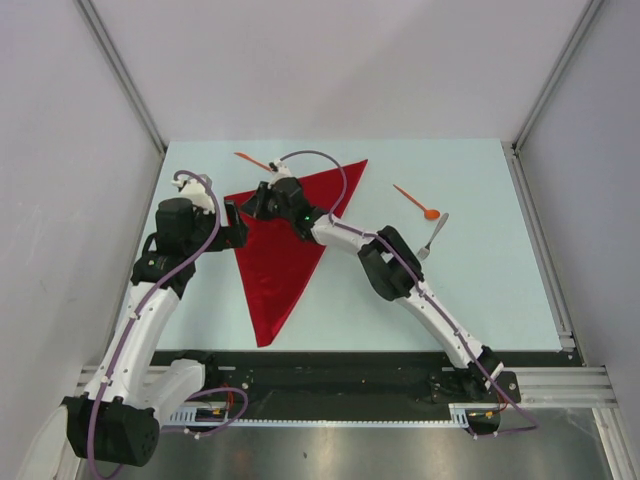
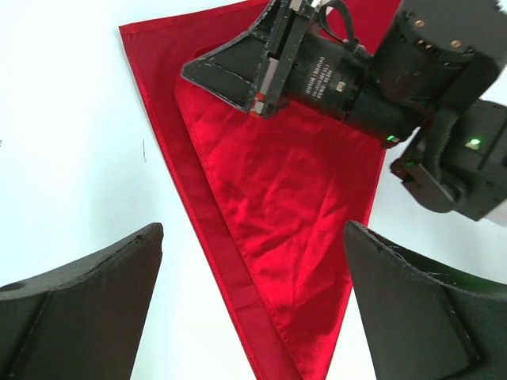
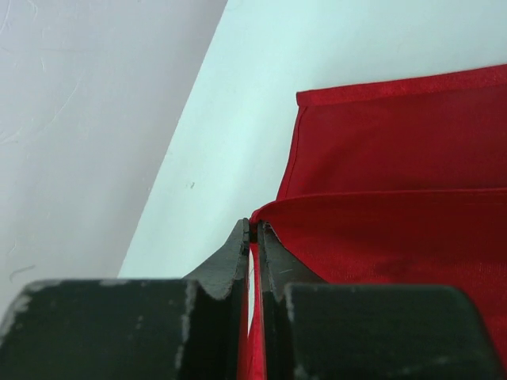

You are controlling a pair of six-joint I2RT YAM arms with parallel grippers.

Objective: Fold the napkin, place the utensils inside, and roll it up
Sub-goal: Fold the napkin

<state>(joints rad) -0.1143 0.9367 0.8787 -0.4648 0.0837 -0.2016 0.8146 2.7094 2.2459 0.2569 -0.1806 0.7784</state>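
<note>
Top external looked down on the whole table (image 1: 480,290). Left wrist hung close above the napkin (image 2: 277,206), facing down. Right wrist sat low at its edge, facing the wall (image 3: 79,119). All shared the napkin.

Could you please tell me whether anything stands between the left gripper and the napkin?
The right gripper and its arm do, over part of the napkin. The open left gripper faces the napkin. The right gripper is shut on it near its far corner, away from the near edge.
</note>
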